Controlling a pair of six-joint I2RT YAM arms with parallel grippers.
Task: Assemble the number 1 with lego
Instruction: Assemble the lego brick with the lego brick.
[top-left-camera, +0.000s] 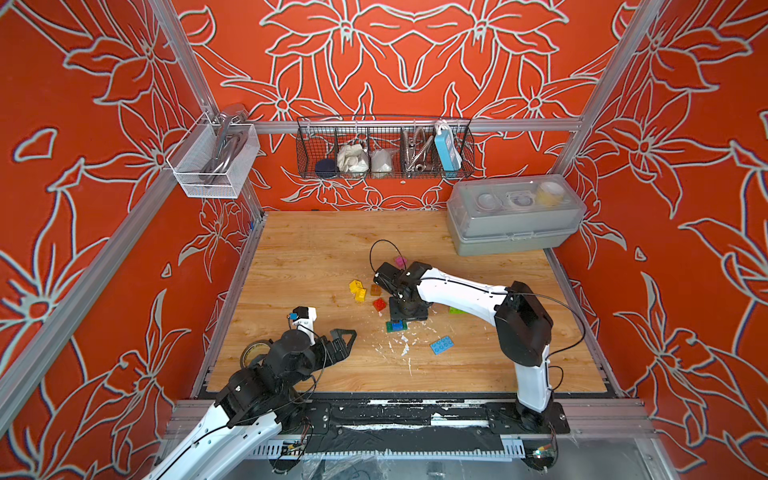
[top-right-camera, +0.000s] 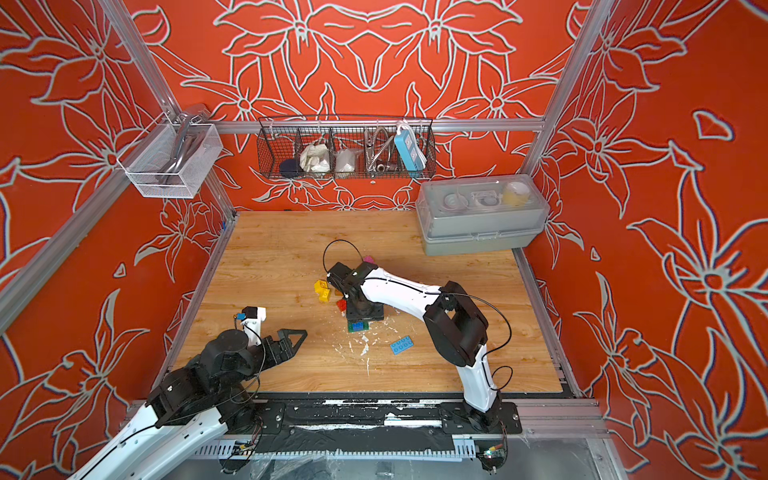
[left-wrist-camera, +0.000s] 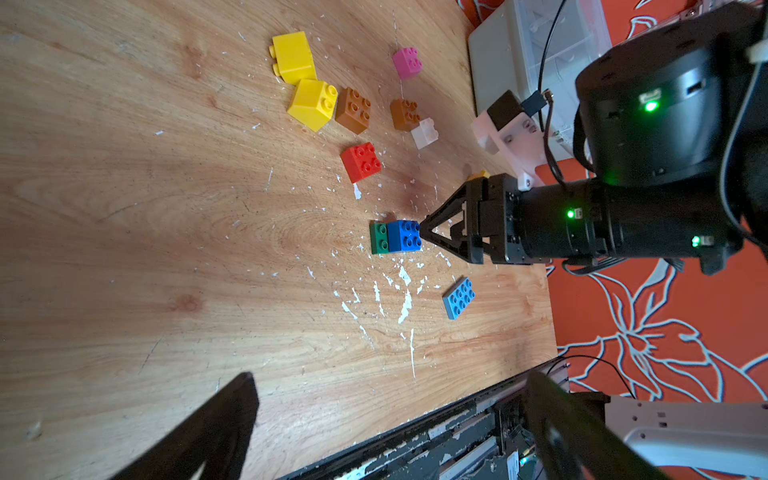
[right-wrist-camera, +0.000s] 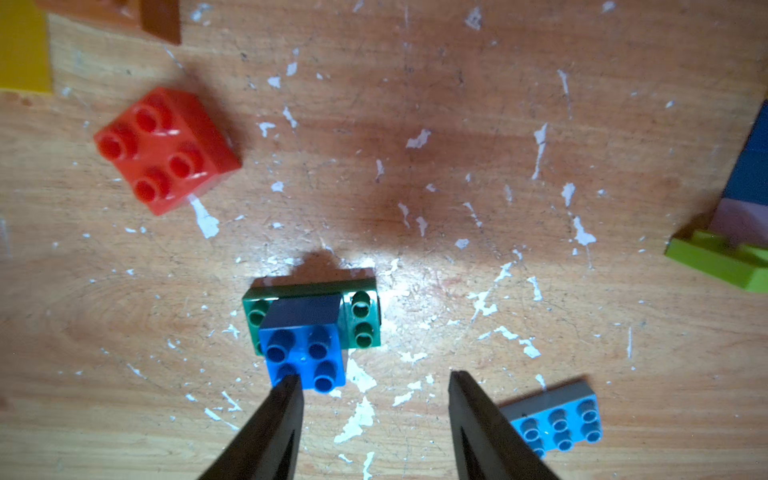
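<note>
**Right arm over the blue-on-green stack, nothing clamped**

The blue brick is sitting on the green plate around mid-table, slightly near of centre. I'm reading that as the start of the "1", with only two pieces joined.

The right gripper is hanging straight over the stack, jaws standing partly apart and gripping nothing. One fingertip is overlapping the brick's edge and its partner is sitting over bare table. It looks like it's lining up to press or re-grip.

The left gripper is sitting at the near left, jaws spread wide and empty. That's probably to be out of the way while its camera is giving a side look.

Spare stock is lying loose:
- red brick just far-left of the stack
- light blue plate near-right of it
- farther back: two yellow bricks, two brown bricks, a white brick and a pink brick

Hard to make out:
- I can't tell whether that fingertip is touching the brick or hovering above it.
- I can't tell whether the blue brick is seating fully on the studs.
- In both top views the right arm is covering the fingers and part of the stack.
- The lime plate, right of the stack, is getting cut off at the frame edge. It's carrying a lilac piece and a dark blue piece, and from above the arm is hiding most of it.
</note>
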